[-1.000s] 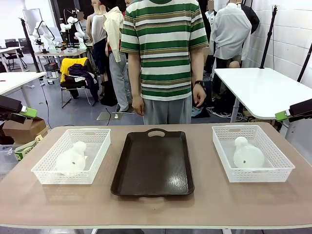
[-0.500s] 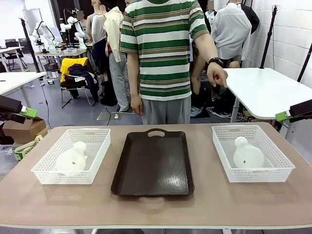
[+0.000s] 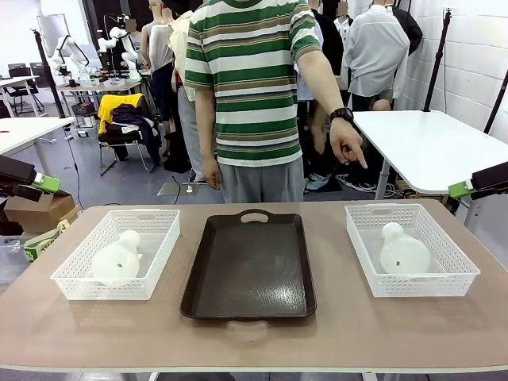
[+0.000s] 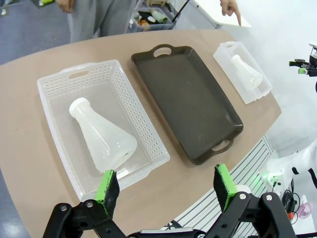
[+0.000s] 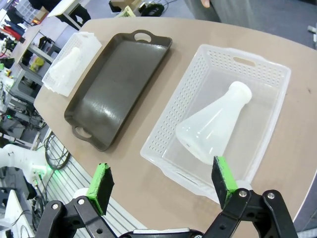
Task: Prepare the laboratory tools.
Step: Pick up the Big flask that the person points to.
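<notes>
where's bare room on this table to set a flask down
The brown tray between the two baskets is bare all over. The table strip in front of them is free too. Crowded: the left basket holds the left flask, the right basket the right flask.

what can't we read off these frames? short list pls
- Front view: the undersides of the left flask and the right flask, behind the near walls of the left basket and the right basket.
- Left wrist view: the person's pointing hand, cut off by the top edge.
- All views: any print on the flasks, too small; any liquid inside, masked by the frosted walls.
</notes>
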You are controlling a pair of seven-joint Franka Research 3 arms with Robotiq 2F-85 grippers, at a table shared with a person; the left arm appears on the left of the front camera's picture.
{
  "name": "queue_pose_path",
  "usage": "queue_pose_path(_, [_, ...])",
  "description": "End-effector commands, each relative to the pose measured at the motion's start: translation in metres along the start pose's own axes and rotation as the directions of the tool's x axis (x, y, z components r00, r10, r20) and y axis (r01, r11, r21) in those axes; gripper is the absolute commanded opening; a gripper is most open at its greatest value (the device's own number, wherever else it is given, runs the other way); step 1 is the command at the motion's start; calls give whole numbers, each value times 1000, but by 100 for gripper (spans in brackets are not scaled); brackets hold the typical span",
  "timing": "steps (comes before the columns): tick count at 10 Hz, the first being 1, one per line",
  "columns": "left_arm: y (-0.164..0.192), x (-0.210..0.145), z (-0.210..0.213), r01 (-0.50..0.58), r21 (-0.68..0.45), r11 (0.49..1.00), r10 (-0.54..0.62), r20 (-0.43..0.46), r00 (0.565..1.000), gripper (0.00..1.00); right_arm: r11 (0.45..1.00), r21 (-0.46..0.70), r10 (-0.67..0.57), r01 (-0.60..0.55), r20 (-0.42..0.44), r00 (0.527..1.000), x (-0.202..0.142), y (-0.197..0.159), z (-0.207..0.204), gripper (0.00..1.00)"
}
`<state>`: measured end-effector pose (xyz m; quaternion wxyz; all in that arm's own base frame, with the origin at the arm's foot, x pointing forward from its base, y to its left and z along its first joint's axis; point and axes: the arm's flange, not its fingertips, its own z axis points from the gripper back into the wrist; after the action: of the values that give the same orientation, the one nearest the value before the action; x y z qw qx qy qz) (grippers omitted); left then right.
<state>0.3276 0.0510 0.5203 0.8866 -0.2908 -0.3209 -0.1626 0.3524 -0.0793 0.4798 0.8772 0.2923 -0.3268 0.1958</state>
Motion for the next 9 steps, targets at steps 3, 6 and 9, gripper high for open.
queue_pose_path(3, [2, 0, 1, 17, -13, 1000, -17, 2, 1000, 100, 1000, 23, 14, -14, 17, 1000, 1, -3, -3, 100])
queue_pose_path(6, [2, 0, 1, 17, -13, 1000, -17, 2, 1000, 100, 1000, 23, 14, -14, 17, 1000, 1, -3, -3, 100])
queue_pose_path(9, [2, 0, 1, 17, -13, 1000, -17, 2, 1000, 100, 1000, 23, 14, -14, 17, 1000, 1, -3, -3, 100])
